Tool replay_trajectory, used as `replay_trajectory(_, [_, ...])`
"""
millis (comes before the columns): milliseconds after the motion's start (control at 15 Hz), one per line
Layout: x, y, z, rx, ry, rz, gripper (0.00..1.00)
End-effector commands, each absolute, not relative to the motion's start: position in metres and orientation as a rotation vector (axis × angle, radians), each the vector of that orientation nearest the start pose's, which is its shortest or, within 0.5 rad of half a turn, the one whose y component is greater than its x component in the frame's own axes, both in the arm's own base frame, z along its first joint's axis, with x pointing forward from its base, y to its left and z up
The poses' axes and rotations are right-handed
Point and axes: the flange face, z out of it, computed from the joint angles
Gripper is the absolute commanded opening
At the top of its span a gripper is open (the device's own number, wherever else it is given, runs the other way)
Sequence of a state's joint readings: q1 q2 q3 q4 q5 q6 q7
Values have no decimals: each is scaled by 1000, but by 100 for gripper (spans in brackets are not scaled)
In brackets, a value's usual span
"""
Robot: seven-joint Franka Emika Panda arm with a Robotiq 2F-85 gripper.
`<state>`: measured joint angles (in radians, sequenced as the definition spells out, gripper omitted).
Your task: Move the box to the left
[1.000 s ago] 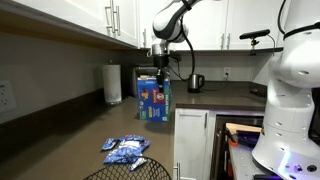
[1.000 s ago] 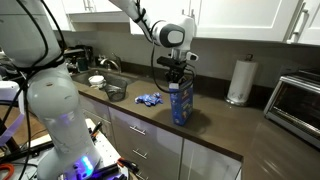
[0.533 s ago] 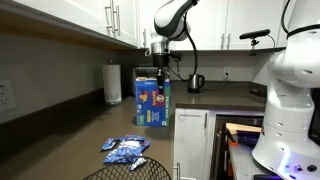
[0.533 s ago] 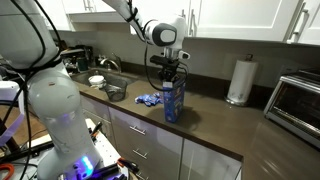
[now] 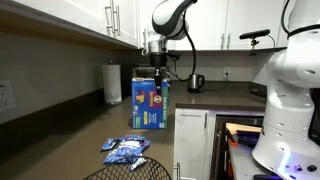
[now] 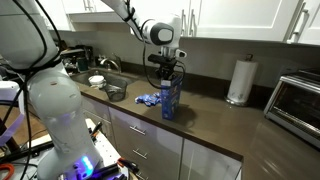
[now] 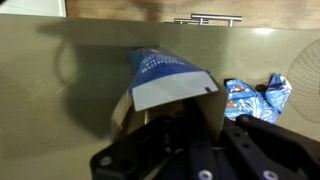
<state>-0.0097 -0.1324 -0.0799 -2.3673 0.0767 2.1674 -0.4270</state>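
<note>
I have the jaws closed on the top of the box [image 5: 149, 101], coming straight down from above. In the wrist view the blue top flap [image 7: 165, 80] stands free beyond the two fingers; the jaws are shut, with at most a thin cardboard wall of the box's open top between them, and nothing else is in them. The box lies directly below the jaws, with its long axis vertical and in line with the wrist. In both exterior views it stands close to upright on the dark tabletop [image 6: 235, 128]. I cannot tell whether its base is touching the surface or just clear of it.

The box [image 6: 169, 98] is close to the front edge of the tabletop. The towel roll [image 6: 239, 80] stands well apart on one side. The blue packets [image 6: 149, 98] lie just beside it on the other, toward the sink end. In the wrist view the packets [image 7: 250, 97] are to the right of the box and the surface to its left is bare.

My reading is that the carry is under way and what remains is a sideways slide or a low carry. With a tall box held only at its top, the base can swing or drag and tip if it catches. I would keep the wrist vertical and go slowly. I would set the box down flat before I open the jaws.
</note>
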Motion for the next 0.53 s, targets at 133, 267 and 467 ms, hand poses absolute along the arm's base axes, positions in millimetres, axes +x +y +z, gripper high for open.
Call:
replay_trajectory(133, [477,-30,382,-3011,-460,56,0])
replay_trajectory(267, [478,-28,382,-3017,-461,55,0])
replay_trajectory(467, [478,-24,380,-3032,-465,52,0])
